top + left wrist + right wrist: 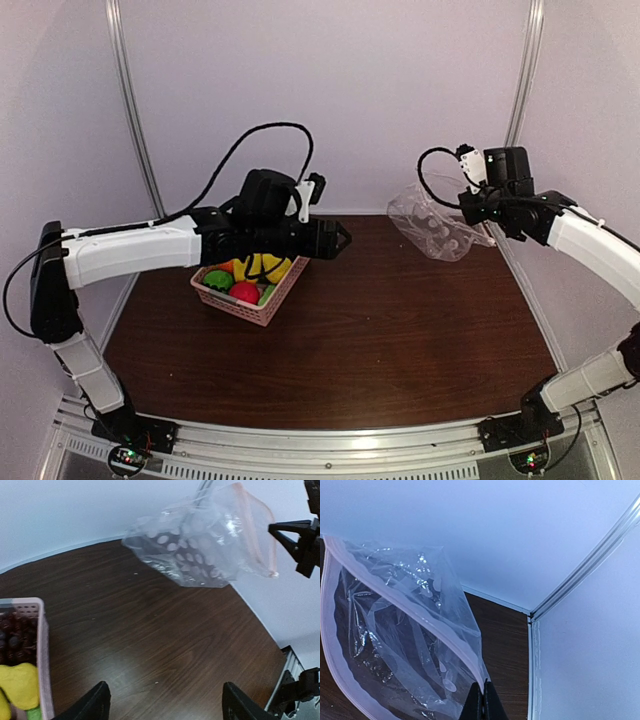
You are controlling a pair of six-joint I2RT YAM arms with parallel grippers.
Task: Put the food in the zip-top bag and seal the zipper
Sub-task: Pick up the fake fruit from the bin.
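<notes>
Top view: pink basket (238, 306) sits at 9 o'clock on the table (400, 340), with the food (245, 292) inside. The left gripper (341, 240) hangs over the basket's 2 o'clock corner. The zip-top bag (432, 228) is at the table's 2 o'clock corner, hanging from the right gripper (478, 214).

Left wrist: fingers (97, 701) spread wide, nothing between them. Bag at 1 o'clock. Basket at 8 o'clock holds grapes (12, 635) and a yellow piece (20, 684).

Right wrist: jaws pinched tight on the zipper (427, 619) at 6 o'clock. The bag's mouth gapes toward 9 o'clock.
</notes>
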